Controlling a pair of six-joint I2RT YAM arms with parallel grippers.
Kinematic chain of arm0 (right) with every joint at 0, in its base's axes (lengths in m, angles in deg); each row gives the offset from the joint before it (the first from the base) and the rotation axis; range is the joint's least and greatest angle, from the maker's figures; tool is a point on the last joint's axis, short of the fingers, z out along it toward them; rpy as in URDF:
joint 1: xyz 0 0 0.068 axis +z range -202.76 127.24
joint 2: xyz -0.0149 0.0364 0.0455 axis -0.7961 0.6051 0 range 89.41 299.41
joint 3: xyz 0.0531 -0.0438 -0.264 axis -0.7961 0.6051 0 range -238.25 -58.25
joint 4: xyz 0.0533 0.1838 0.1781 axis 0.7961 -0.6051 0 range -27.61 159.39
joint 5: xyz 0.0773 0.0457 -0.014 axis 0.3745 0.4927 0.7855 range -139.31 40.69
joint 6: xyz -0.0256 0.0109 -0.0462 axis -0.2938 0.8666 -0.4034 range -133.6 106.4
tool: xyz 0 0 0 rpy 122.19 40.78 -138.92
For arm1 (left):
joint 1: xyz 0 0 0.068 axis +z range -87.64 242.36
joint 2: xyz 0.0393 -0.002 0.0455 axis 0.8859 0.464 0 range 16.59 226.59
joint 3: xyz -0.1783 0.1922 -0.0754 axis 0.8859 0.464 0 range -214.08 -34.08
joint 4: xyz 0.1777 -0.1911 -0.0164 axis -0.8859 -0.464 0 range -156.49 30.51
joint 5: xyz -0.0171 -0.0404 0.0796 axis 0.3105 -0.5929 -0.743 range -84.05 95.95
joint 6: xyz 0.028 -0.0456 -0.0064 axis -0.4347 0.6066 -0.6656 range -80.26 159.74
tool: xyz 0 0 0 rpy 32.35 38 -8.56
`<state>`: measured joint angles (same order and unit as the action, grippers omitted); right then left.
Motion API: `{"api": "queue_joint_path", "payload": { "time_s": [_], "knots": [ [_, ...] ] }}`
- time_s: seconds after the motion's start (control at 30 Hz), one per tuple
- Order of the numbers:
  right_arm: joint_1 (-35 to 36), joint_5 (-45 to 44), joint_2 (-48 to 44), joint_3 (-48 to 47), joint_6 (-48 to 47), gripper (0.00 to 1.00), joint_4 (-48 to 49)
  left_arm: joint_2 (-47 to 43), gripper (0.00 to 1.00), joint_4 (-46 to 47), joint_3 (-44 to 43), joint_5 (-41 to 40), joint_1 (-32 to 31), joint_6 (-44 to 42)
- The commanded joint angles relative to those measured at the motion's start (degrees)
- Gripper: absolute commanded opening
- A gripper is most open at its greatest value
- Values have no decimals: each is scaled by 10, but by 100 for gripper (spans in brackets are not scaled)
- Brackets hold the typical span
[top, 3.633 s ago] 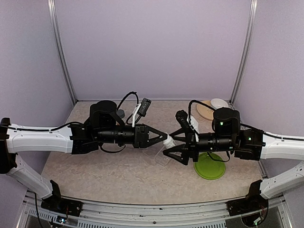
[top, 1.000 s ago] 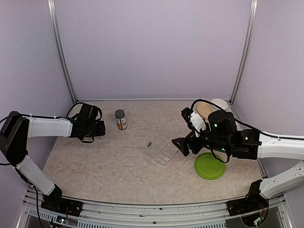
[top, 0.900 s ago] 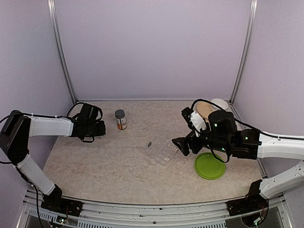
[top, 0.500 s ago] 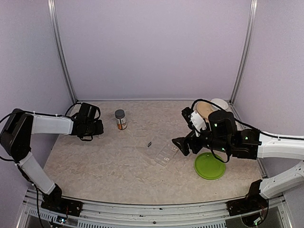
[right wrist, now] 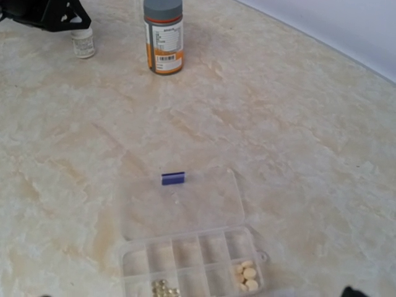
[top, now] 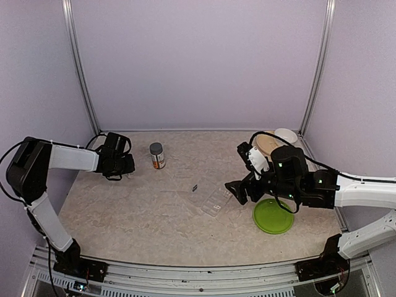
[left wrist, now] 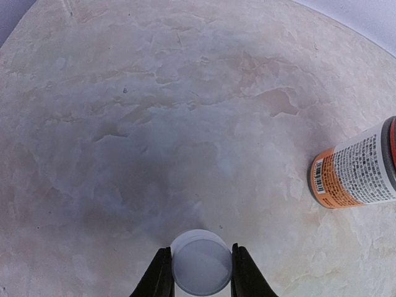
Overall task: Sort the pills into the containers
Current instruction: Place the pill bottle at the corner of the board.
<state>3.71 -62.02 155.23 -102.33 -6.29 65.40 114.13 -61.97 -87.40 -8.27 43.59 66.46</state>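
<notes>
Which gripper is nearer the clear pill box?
Right. The right gripper hangs open just off the right end of the pill box. The left gripper is far off to the left, beyond the orange-labelled bottle, closed on a small white vial.

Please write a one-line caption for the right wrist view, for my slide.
Open clear pill box with pale tablets in an end compartment; grey-capped orange bottle upright beyond it on the table.

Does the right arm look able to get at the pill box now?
Likely yes: the right tool hangs open and empty just beside the pill box, lid open, nothing between them.
</notes>
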Motion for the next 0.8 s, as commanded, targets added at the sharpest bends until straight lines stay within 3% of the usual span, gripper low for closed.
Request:
{"api": "queue_joint_path", "payload": {
  "time_s": [0.0, 0.23, 0.47, 0.63, 0.77],
  "knots": [
    [-6, -3, -8, 10, 10, 100, 6, 15, 0, 13, -20, -8, 6, 6],
    [-6, -5, -12, 15, 11, 100, 6, 22, 0, 17, -22, -16, 7, 8],
    [-7, -4, -11, 17, 12, 100, 8, 29, 6, 17, -24, -16, 7, 10],
    [-7, -5, -12, 18, 12, 100, 8, 22, 35, 18, -20, -16, 7, 14],
    [-8, -5, -11, 19, 12, 100, 7, 14, 46, 16, -21, -13, 7, 14]
  ]
}}
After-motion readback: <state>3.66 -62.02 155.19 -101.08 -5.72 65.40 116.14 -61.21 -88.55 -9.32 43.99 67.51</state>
